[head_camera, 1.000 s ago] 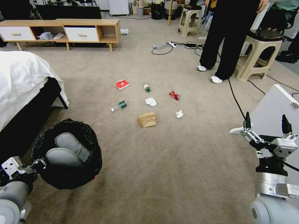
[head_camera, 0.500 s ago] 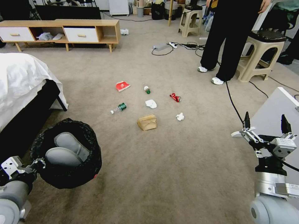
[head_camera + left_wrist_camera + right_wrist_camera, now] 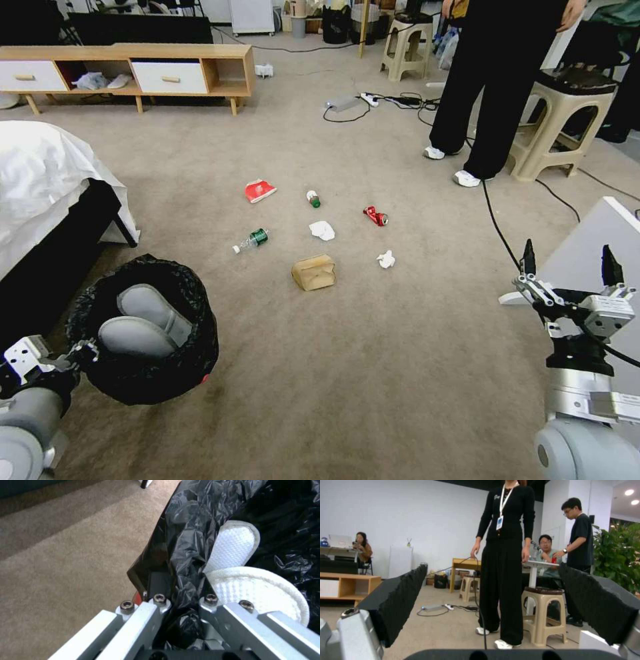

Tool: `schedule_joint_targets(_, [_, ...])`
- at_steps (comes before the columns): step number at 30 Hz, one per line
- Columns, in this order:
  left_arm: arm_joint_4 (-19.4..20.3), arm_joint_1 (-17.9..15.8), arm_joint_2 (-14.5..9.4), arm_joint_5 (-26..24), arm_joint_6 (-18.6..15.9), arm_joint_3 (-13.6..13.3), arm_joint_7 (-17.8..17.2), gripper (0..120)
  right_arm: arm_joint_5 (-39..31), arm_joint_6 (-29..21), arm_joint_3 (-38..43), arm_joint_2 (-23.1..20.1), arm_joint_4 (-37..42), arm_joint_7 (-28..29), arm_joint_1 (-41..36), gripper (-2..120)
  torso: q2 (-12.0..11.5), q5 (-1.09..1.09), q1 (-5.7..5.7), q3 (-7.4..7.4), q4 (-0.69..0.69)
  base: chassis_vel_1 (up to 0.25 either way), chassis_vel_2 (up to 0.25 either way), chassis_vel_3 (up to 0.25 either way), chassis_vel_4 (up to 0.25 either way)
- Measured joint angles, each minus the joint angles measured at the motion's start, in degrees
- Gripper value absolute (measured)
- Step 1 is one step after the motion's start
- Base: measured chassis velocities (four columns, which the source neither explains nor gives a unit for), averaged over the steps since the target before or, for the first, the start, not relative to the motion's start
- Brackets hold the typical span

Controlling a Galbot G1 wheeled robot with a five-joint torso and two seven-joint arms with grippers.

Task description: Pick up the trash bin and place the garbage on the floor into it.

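A: The trash bin (image 3: 143,330) hangs at the robot's lower left. The left gripper (image 3: 181,600) is clamped on its rim, pinching the black liner (image 3: 186,542), with two pale slippers (image 3: 143,320) already inside.

B: And the garbage?

A: Scattered on the carpet (image 3: 347,373) well ahead: a red carton (image 3: 260,191), two small bottles (image 3: 251,240), tissues (image 3: 322,230), a brown paper box (image 3: 313,272), a crushed red can (image 3: 375,216). The right gripper (image 3: 567,267) is held up at the right, jaws spread wide and empty.

B: The risk?

A: The grip looks partly on slippery plastic, so the bin could tilt or slide free. The black cable (image 3: 497,220) trailing across the floor toward the right gripper might also snag.
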State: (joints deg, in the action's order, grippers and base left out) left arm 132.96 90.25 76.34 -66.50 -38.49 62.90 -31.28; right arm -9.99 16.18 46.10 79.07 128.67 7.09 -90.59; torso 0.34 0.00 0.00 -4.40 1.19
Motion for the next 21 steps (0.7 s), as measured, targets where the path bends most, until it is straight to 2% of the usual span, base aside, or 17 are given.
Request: schedule_joint_targets(21, [-0.1, 0.0, 0.1, 0.1, 0.0, 0.0, 0.1, 4, 0.1, -0.1, -0.2, 0.0, -0.2, -0.1, 0.3, 100, 0.0, 0.0, 0.0, 0.0, 0.0, -0.087, 0.088, 0.086, -0.089])
